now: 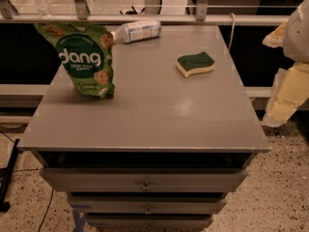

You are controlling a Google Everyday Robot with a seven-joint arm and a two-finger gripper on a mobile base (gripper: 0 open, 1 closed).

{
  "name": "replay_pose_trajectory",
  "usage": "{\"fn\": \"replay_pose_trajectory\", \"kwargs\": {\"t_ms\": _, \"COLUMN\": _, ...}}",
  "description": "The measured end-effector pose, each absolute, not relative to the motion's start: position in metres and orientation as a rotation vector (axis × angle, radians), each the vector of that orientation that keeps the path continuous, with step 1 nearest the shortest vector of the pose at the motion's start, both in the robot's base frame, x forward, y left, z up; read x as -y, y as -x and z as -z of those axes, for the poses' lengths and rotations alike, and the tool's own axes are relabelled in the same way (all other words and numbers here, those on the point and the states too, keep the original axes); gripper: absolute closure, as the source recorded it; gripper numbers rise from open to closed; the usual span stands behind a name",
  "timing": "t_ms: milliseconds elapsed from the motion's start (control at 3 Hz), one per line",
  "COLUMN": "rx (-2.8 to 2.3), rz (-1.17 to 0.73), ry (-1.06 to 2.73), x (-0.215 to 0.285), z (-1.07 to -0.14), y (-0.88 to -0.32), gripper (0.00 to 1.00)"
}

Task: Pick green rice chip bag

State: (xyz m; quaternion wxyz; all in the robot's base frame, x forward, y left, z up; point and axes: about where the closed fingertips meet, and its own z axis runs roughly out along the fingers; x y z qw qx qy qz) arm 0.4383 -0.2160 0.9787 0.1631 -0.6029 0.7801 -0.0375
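Observation:
The green rice chip bag is a glossy light-green pouch with white "dang" lettering. It stands upright at the back left of the grey tabletop. My gripper hangs as pale yellow and white parts at the far right edge of the view. It is off the table's right side, far from the bag and touching nothing on the table.
A white-labelled plastic bottle lies on its side at the table's back edge, just right of the bag's top. A green-and-yellow sponge lies at the back right. Drawers face me below the top. A rail runs behind.

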Motion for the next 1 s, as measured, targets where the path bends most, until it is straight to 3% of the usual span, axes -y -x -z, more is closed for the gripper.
{"fn": "replay_pose_trajectory", "kwargs": {"t_ms": 667, "rx": -2.200, "rz": 0.074, "ry": 1.717, "x": 0.208, "z": -0.977, "y": -0.443, "gripper": 0.00}}
{"fn": "replay_pose_trajectory", "kwargs": {"t_ms": 1000, "rx": -2.136, "rz": -0.052, "ry": 1.706, "x": 0.184, "z": -0.969, "y": -0.456, "gripper": 0.00}}
